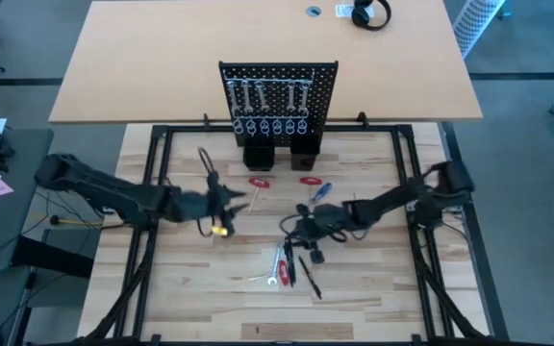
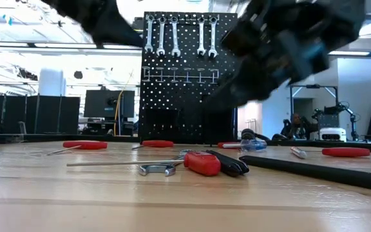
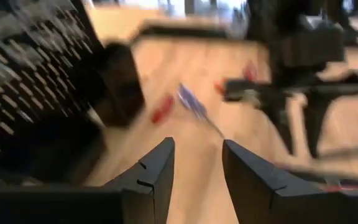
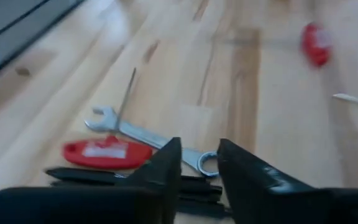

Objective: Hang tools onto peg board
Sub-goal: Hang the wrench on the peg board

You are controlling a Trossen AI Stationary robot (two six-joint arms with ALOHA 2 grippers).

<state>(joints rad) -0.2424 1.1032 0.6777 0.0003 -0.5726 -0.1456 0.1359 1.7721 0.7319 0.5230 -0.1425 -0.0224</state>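
The peg board (image 1: 277,91) stands upright at the table's far middle, with silver wrenches (image 2: 174,35) hanging on it. Loose tools lie in front of it: two red pieces (image 1: 259,182) (image 1: 310,179), a blue-handled screwdriver (image 1: 320,190), a silver wrench (image 4: 148,134), a red-handled piece (image 4: 107,152) and black sticks (image 1: 311,279). My left gripper (image 3: 197,168) hovers open left of centre, pointing toward the blue screwdriver (image 3: 194,106). My right gripper (image 4: 199,155) hangs open above the silver wrench and touches nothing.
A yellow piece is part of my left gripper. My left arm's thin black cable shows left of the board's foot. Two black box holders (image 1: 282,152) stand at the board's base. A black frame (image 1: 152,192) borders the working area.
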